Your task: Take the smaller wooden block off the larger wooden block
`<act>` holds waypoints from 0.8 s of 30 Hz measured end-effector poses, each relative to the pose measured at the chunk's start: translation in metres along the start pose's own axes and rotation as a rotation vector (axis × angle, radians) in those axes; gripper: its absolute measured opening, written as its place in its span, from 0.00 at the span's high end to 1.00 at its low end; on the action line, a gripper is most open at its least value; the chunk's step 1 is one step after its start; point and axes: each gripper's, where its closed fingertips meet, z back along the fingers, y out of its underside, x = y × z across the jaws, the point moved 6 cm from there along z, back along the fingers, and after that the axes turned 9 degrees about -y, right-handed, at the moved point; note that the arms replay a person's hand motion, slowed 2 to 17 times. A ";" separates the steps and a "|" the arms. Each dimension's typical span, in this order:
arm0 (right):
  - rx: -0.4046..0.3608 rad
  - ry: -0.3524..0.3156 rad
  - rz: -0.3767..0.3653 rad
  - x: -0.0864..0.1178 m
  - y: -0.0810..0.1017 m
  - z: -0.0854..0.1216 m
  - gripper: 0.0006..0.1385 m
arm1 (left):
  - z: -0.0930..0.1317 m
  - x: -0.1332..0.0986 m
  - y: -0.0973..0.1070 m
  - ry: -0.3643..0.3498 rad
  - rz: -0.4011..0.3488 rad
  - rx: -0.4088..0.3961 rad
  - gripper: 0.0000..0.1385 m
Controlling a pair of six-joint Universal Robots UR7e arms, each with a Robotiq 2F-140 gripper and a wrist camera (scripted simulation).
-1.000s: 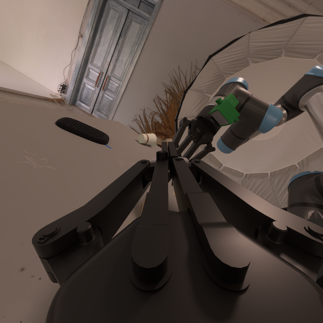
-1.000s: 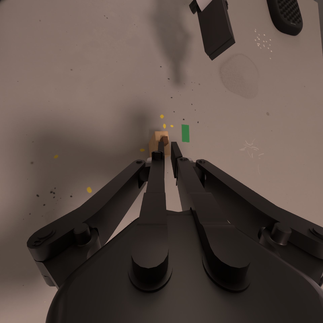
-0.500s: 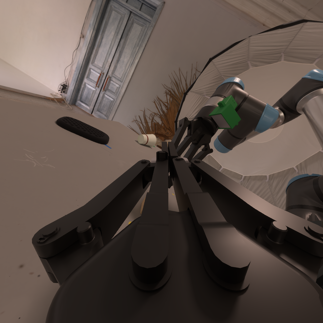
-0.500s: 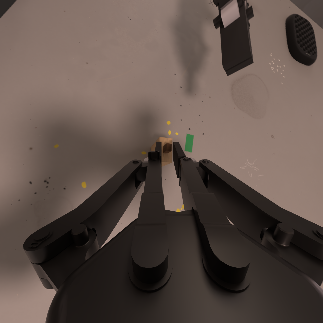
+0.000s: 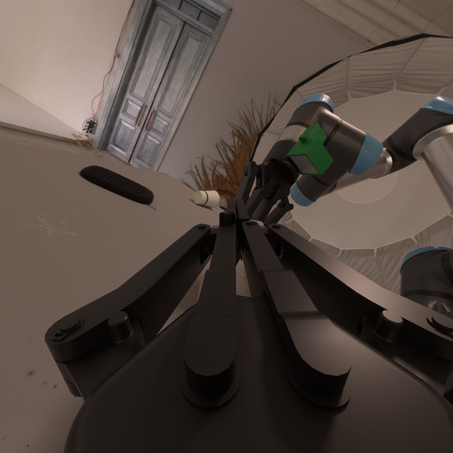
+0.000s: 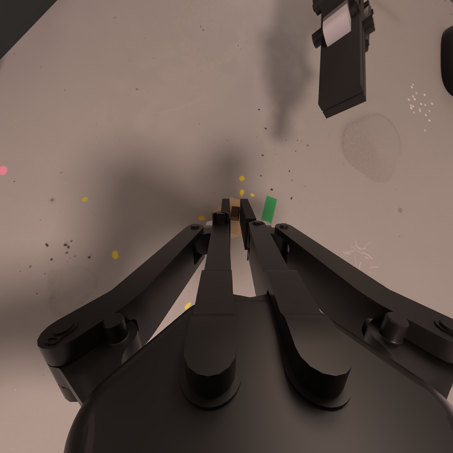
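Dark smaller wooden block (image 6: 234, 212) between the right jaws shows only in right wrist view.

Grey-beige tabletop (image 6: 147, 110), speckled with dark dots and small yellow flecks. Larger wooden block (image 6: 234, 230) rests on it near centre; green strip (image 6: 269, 208) lies flat just beside block. Black perforated oval pad (image 5: 117, 181) lies toward far edge; white cup (image 5: 206, 197) on its side beyond pad.
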 end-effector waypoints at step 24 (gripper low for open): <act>-0.047 0.041 -0.141 0.003 0.005 0.000 0.90 | 0.001 0.000 0.000 0.018 0.014 0.007 0.99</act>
